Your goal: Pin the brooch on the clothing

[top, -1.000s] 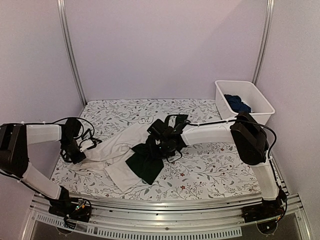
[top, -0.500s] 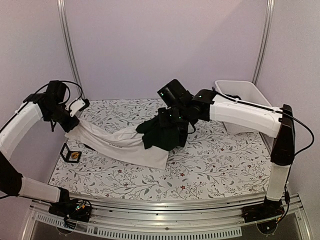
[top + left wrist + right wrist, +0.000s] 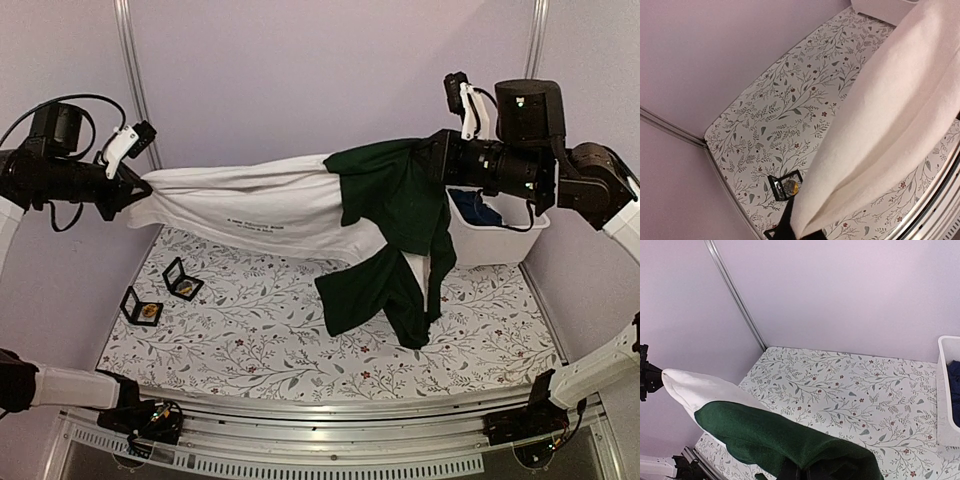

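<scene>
Shirt [image 3: 270,205] hangs stretched between left fingers [image 3: 128,190] and right fingers [image 3: 445,160], both clenched on it; I judge spreading underway, next laying it flat on the bench [image 3: 480,330].

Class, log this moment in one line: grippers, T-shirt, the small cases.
left gripper: shut on T-shirt, white end | right gripper: shut on T-shirt, green end | T-shirt: stretched above table | two cases: open on table

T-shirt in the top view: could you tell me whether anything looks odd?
Yes: the T-shirt hangs bunched in mid-air between the left gripper and right gripper, a dark sleeve dangling, not spread flat for pinning.
</scene>
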Tool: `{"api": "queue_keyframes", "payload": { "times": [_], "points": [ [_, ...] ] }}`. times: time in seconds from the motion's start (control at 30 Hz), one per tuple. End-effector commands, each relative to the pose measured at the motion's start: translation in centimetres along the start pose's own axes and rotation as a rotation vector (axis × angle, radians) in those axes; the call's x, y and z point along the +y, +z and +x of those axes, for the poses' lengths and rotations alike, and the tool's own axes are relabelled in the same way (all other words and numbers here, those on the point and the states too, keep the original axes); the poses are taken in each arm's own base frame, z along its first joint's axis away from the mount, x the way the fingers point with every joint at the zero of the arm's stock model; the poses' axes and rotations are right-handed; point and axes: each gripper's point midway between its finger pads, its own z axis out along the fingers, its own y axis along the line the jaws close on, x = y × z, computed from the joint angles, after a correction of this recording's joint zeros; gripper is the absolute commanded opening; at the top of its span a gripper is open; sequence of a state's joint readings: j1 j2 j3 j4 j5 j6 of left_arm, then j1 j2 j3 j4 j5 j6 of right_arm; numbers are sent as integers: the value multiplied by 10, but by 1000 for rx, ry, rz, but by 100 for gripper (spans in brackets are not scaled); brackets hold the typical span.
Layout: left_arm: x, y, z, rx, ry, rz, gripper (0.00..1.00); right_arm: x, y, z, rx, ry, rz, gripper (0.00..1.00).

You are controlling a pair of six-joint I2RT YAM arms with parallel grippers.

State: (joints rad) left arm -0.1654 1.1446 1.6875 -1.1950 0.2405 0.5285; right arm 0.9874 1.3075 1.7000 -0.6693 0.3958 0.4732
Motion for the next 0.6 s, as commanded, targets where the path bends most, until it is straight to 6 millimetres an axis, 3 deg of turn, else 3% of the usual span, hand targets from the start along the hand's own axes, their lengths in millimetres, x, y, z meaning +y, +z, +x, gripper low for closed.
{"api": "queue_keyframes", "payload": {
  "times": [0.0,0.1,0.2,0.27,0.37,0.43,0.57],
  "points": [
    [-20,54,30,130,-76,130,0,-22,34,75,196,-23,81,4],
    [-30,87,42,173,-72,160,0,-45,57,140,354,-15,148,1],
    [-61,121,69,244,-35,240,0,-55,73,232,577,59,145,0],
    [-80,137,93,311,-12,280,0,-60,74,295,735,128,125,0],
    [-90,151,120,375,0,295,0,-68,68,373,908,232,152,0],
    [-91,154,127,388,6,288,0,-75,63,402,969,243,204,6],
    [-95,155,133,391,15,305,0,-81,56,424,1033,221,286,18]
  ]
}}
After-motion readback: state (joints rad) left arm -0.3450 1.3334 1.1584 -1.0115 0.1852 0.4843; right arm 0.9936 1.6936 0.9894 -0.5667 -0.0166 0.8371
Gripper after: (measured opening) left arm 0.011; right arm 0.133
